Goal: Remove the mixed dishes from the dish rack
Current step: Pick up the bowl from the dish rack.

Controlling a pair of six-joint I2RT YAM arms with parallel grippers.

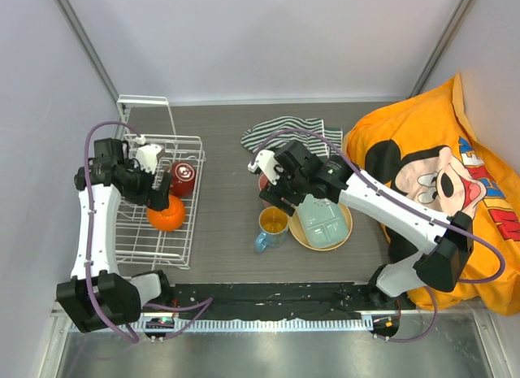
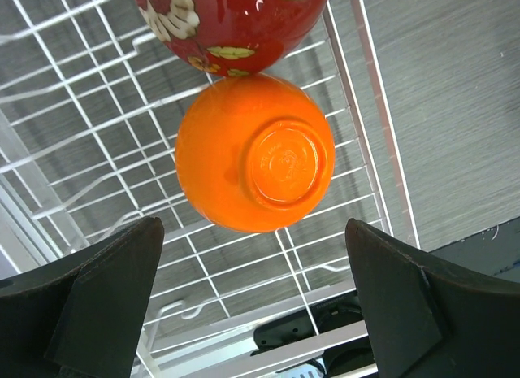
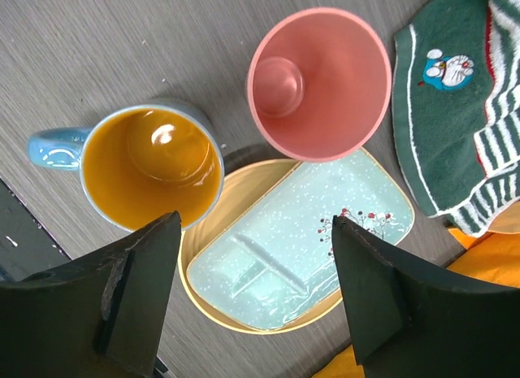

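The white wire dish rack (image 1: 140, 246) stands at the left and shows under the left wrist camera (image 2: 89, 142). It holds an upside-down orange bowl (image 1: 166, 215) (image 2: 256, 154) and, touching it on the far side, a dark red flowered bowl (image 1: 183, 177) (image 2: 231, 24). My left gripper (image 1: 157, 195) (image 2: 252, 313) is open and empty, just above the orange bowl. On the table right of the rack are the orange-yellow mug (image 1: 272, 224) (image 3: 150, 167), the pink cup (image 3: 318, 85), and the pale green tray (image 1: 323, 223) (image 3: 301, 240) lying on the tan plate (image 3: 236, 187). My right gripper (image 1: 278, 195) (image 3: 256, 288) is open and empty above them.
A striped green-white cloth (image 1: 284, 132) (image 3: 455, 110) lies behind the pink cup. A big orange cartoon cushion (image 1: 443, 179) fills the right side. The rack's tall upright frame (image 1: 145, 110) is at its far end. The table's near edge runs by the arm bases.
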